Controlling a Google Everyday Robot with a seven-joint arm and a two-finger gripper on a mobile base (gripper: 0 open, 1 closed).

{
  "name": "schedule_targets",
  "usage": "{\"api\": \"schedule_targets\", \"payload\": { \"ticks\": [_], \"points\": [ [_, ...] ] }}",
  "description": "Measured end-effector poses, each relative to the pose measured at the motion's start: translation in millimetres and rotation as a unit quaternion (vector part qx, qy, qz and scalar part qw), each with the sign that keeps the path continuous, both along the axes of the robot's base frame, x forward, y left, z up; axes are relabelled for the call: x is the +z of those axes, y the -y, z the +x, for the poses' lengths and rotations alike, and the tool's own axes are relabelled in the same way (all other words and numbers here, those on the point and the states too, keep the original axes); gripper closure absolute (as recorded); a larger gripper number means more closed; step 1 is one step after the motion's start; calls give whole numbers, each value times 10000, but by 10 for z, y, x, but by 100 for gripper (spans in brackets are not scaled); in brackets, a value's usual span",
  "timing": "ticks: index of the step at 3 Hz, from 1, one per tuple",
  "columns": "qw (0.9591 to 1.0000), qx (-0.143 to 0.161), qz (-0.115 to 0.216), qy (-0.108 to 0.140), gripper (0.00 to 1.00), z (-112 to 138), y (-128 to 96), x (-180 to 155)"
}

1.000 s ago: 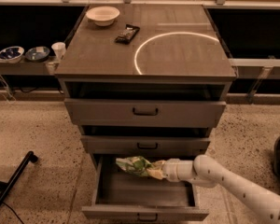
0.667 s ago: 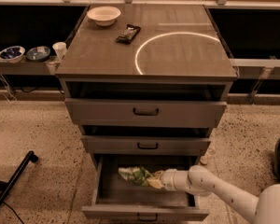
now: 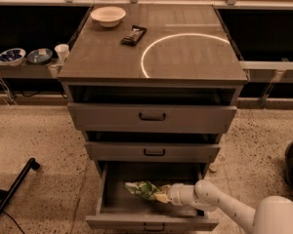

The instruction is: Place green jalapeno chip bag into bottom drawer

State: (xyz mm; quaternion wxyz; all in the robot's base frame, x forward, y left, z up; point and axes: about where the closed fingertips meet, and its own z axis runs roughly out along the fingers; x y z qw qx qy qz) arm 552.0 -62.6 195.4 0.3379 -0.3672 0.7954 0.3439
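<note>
The green jalapeno chip bag (image 3: 142, 189) is a crumpled green foil bag with light patches, low inside the open bottom drawer (image 3: 103, 199), near its middle. My gripper (image 3: 162, 195) reaches into the drawer from the right on a white arm (image 3: 219, 206) and sits at the bag's right end. The fingertips are hidden behind the bag. The drawer is pulled out, its dark handle at the frame's bottom edge.
The two upper drawers (image 3: 152, 117) are partly open. On the cabinet top are a white bowl (image 3: 108, 16), a dark snack packet (image 3: 133, 35) and a bright ring of light. Bowls and a cup (image 3: 62, 52) stand on a shelf at left. A black leg (image 3: 12, 191) lies on the floor, left.
The arm has lowered into the bottom drawer, carrying the green bag down from near the drawer's back top to low inside it.
</note>
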Motion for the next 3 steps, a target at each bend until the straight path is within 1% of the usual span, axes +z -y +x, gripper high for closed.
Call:
{"api": "schedule_targets", "payload": {
  "ticks": [1, 2, 3],
  "points": [
    [10000, 2, 9, 1, 19, -6, -9, 2],
    [10000, 4, 11, 2, 0, -8, -11, 3],
    [10000, 4, 11, 2, 0, -8, -11, 3]
  ]
}}
